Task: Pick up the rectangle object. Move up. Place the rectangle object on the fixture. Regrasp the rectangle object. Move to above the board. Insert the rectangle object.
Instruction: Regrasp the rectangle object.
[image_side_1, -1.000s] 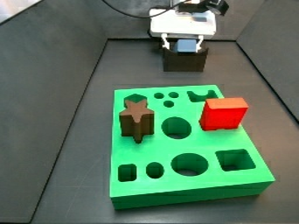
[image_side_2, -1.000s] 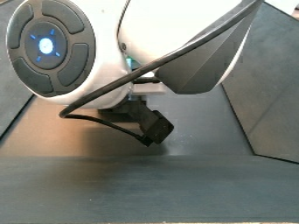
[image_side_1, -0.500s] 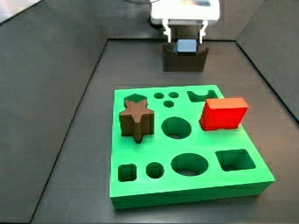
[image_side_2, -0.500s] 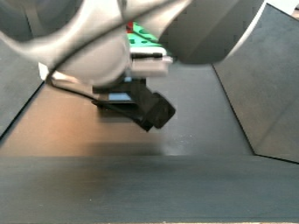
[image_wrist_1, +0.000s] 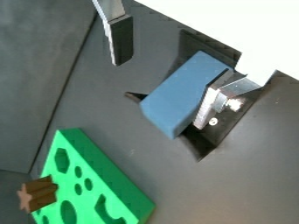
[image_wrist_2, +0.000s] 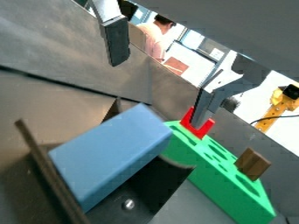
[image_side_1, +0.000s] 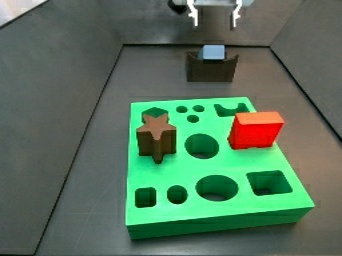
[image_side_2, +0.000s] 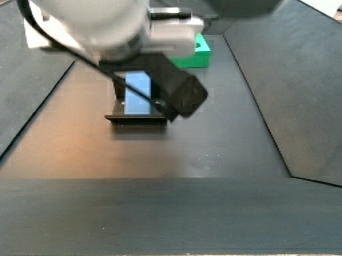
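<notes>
The light-blue rectangle object rests tilted in the notch of the dark fixture at the far end of the floor. It shows in both wrist views and in a side view. My gripper hangs open well above it, with nothing between its fingers. The fixture also shows under the block. The green board lies nearer, away from the gripper.
A red cube and a brown star-shaped piece sit on the board. The board also shows in both wrist views. Dark sloping walls close in the floor on both sides.
My gripper has let go of the rectangle object and risen straight up from the fixture. The block stays on the fixture.
</notes>
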